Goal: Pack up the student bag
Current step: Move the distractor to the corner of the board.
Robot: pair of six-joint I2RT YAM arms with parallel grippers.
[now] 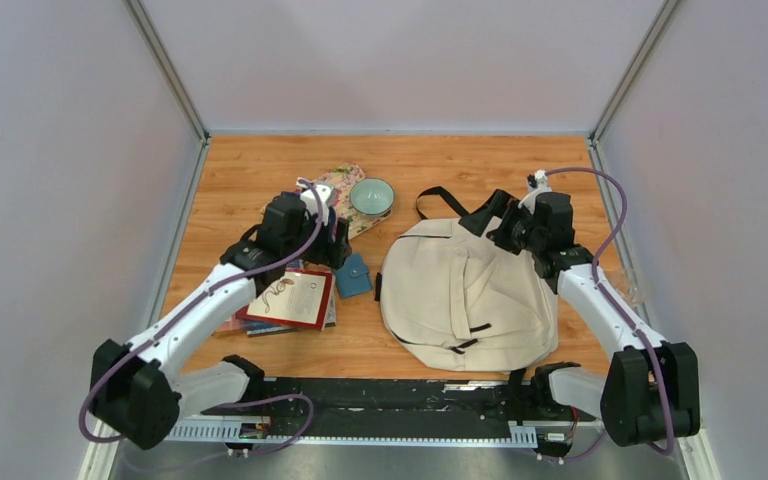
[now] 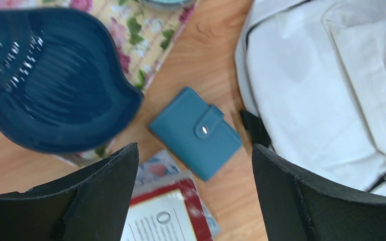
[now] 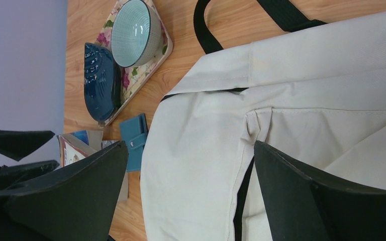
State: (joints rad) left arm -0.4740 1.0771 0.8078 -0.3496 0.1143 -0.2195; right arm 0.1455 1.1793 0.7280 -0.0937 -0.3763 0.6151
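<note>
The bag (image 1: 460, 290) lies flat on the right half of the tabletop (image 1: 260, 170), front pocket up. Its bottom is close to the near edge and its black straps (image 1: 438, 200) trail toward the far edge. Two black zipper pulls (image 1: 472, 336) show on its lower front. Whether any zipper is undone cannot be told.

The left gripper (image 2: 194, 153) hangs over the wood left of the bag with its fingers spread wide and nothing between them. Straight below it lies a teal wallet (image 2: 196, 131), closed by a snap tab. The wallet sits on bare wood just beside the bag's left side and apart from the gripper.

The right gripper (image 3: 190, 145) hovers over the bag's top right corner, near the straps. Its fingers are also wide apart and empty, and they sit above the fabric without pinching it.

A floral tray (image 1: 343, 180) sits near the far edge, left of centre. A pale green bowl (image 1: 371, 196) stands upright on its right end. A dark blue ribbed dish (image 3: 100, 88) rests on the tray beside the bowl. In the top view the left arm hides most of this dish.

A stack of books (image 1: 290, 300) lies on the left half of the tabletop, under the left forearm. The top book has a white cover with a red border. The wallet lies between this stack and the bag.
</note>
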